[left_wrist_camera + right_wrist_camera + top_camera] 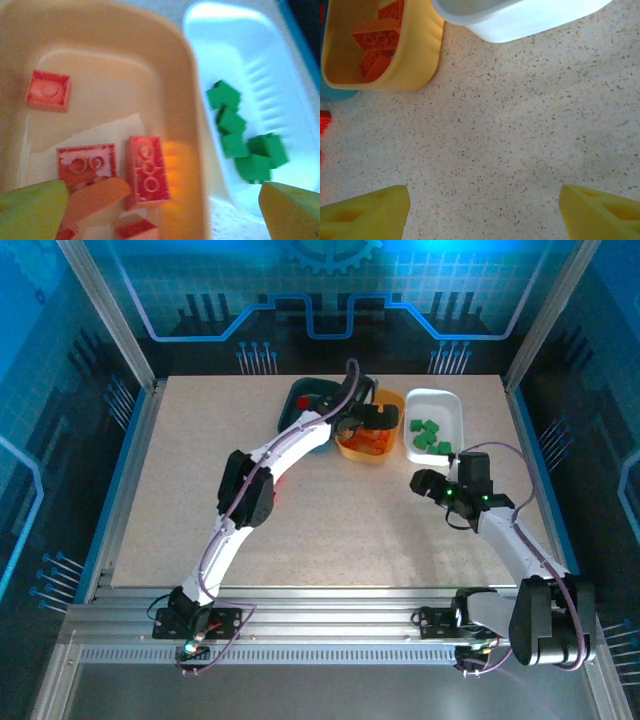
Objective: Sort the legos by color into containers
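Legos (147, 170) lie in orange tray (172, 85) beneath wide-open empty left claw (162, 210); right claw (485, 205) gapes empty over table (520, 125)

Bare table (350, 530) lies open before the white tray (455, 430) (the left arm (300, 430) overhangs the orange tray (395, 400)).

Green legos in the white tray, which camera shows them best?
The left wrist view: the green legos lie close up in the white tray, separate bricks distinct though blurred. The top external view gives them as small green specks. The right wrist view catches the tray's outer wall.
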`<act>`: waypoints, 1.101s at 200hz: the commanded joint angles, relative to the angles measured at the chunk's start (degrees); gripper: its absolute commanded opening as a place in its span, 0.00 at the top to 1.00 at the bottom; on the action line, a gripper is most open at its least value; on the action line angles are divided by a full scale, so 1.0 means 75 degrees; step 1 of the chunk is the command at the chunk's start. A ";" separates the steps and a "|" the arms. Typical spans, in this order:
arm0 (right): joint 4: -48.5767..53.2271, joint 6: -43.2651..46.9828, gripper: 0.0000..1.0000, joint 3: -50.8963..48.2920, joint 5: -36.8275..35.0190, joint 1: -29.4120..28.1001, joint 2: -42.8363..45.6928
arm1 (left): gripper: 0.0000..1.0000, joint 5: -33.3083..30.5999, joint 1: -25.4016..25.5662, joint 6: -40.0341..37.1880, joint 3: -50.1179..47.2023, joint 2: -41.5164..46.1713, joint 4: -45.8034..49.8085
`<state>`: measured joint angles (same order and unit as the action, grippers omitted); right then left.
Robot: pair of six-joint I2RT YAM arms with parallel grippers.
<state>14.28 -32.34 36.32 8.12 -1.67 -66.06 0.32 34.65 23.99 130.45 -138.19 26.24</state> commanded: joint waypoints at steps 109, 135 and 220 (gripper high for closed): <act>0.0165 0.0303 0.24 0.2153 -0.0964 -0.1712 -0.2242 | 0.15 -0.1073 -0.2980 0.1368 -0.9425 0.6424 -0.0622; -0.0007 -0.0103 0.34 0.2586 -0.0693 -0.2437 -0.3111 | 0.16 -0.1110 -0.3050 0.1657 -1.0296 0.6768 -0.0890; -0.0199 -0.0864 0.38 0.3687 -0.1548 -0.2552 -0.4633 | 0.19 -0.0975 -0.3761 0.1853 -0.9497 0.5467 -0.0786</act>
<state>13.41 -37.39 60.75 -0.01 -22.83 -99.26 -7.49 7.16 37.41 55.40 -93.78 18.65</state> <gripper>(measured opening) 0.612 0.818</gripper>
